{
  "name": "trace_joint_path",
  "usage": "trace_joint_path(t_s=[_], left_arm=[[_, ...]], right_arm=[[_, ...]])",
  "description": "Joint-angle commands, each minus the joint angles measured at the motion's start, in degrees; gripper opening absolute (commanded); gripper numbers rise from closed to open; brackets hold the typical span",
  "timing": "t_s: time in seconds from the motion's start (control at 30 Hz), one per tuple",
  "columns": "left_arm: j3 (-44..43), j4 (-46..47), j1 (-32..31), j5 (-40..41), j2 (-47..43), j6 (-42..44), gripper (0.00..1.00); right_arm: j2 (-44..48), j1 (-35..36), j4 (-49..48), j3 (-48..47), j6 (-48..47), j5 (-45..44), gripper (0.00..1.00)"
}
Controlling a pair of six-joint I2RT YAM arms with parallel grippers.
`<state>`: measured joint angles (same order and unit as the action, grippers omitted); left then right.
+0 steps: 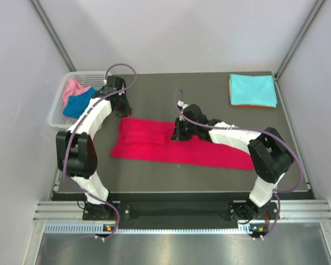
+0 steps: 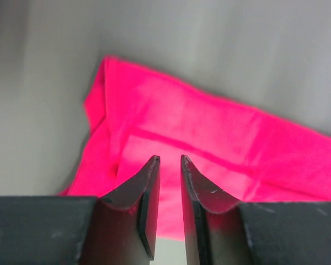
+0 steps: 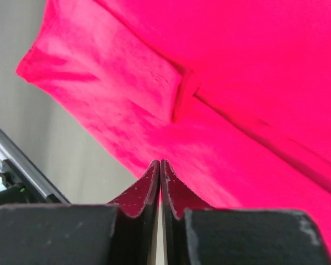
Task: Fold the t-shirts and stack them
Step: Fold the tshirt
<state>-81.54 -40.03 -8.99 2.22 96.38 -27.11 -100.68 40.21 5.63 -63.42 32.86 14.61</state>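
The crimson red t-shirt (image 1: pixel 143 141) lies across the middle of the table as a long folded strip, its left end doubled over. My left gripper (image 1: pixel 123 113) hovers by that left end, open a little, with nothing between its fingers. In the left wrist view the left gripper (image 2: pixel 170 159) has the red cloth (image 2: pixel 209 127) beneath it. My right gripper (image 1: pixel 175 135) is over the strip's middle. In the right wrist view the right gripper (image 3: pixel 160 162) is shut, empty, just above the red t-shirt (image 3: pixel 237 83). A folded turquoise t-shirt (image 1: pixel 252 88) rests on an orange one (image 1: pixel 248 105) at the back right.
A white lattice basket (image 1: pixel 58 107) stands off the table's back-left corner, holding a crumpled pink t-shirt (image 1: pixel 73 88) and a royal blue one (image 1: pixel 77 105). Grey walls close in the table on three sides.
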Motion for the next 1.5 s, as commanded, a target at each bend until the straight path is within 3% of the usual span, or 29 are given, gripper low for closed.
trace_joint_path(t_s=[0.0,0.2,0.5,0.77,1.03,1.3,1.47], left_arm=[[-3.62,1.71,1.96,-2.92,8.97,1.53,0.26],[-13.20,-0.49,2.84,0.50,19.27,2.85,0.24],[-15.23,-1.80,3.11,7.87,26.40,2.68,0.22],[-14.00,-1.46,3.46,10.26,26.93,2.42,0.22],[-14.09,-1.36,4.16,8.86,27.11,2.33,0.22],[-16.02,-1.45,4.60,4.64,26.76,2.24,0.23],[-14.97,-0.84,4.60,2.79,25.71,2.77,0.23]], right_arm=[[2.95,-1.27,4.39,-0.83,-2.62,-4.84,0.01],[5.32,-7.76,5.53,2.85,-5.17,-6.70,0.00],[10.06,-21.03,7.29,12.87,-7.99,-13.37,0.00],[14.46,-32.81,8.70,20.35,-6.06,-17.16,0.00],[13.93,-37.39,8.61,22.55,-5.88,-17.34,0.00],[20.87,-37.66,17.39,17.02,-5.27,-15.58,0.00],[21.67,-37.66,14.60,15.87,-4.39,-15.49,0.01]])
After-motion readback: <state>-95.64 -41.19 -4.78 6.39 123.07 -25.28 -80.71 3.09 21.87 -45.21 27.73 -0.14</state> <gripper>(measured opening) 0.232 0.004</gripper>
